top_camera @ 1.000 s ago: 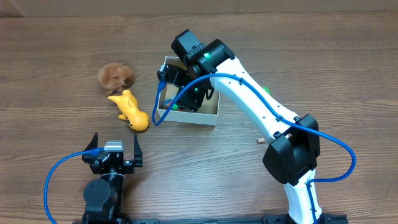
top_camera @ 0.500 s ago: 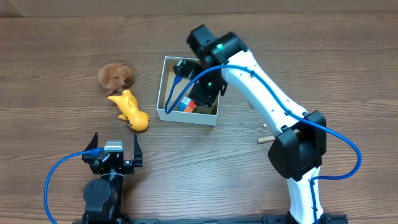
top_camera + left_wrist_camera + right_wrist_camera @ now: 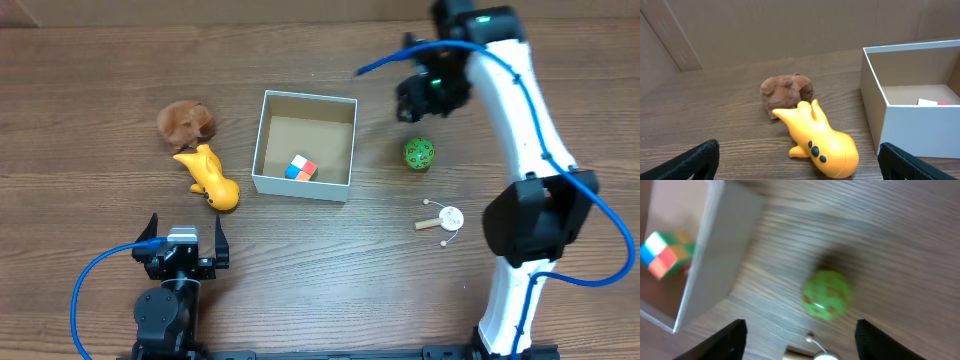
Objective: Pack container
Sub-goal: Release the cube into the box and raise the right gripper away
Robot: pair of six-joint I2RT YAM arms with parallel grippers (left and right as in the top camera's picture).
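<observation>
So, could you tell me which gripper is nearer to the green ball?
Right. The right gripper hovers just beyond the green ball, on its far side; the left gripper sits far off, past the container, at the near left.

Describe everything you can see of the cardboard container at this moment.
The container is a square, shallow, open-topped box that looks like cardboard, white outside and plain brown inside. It sits flat on the wooden table, near its middle. One small multi-coloured cube lies on its floor by the wall nearest the arm bases; the rest of the floor is bare. Nothing else touches it.
</observation>
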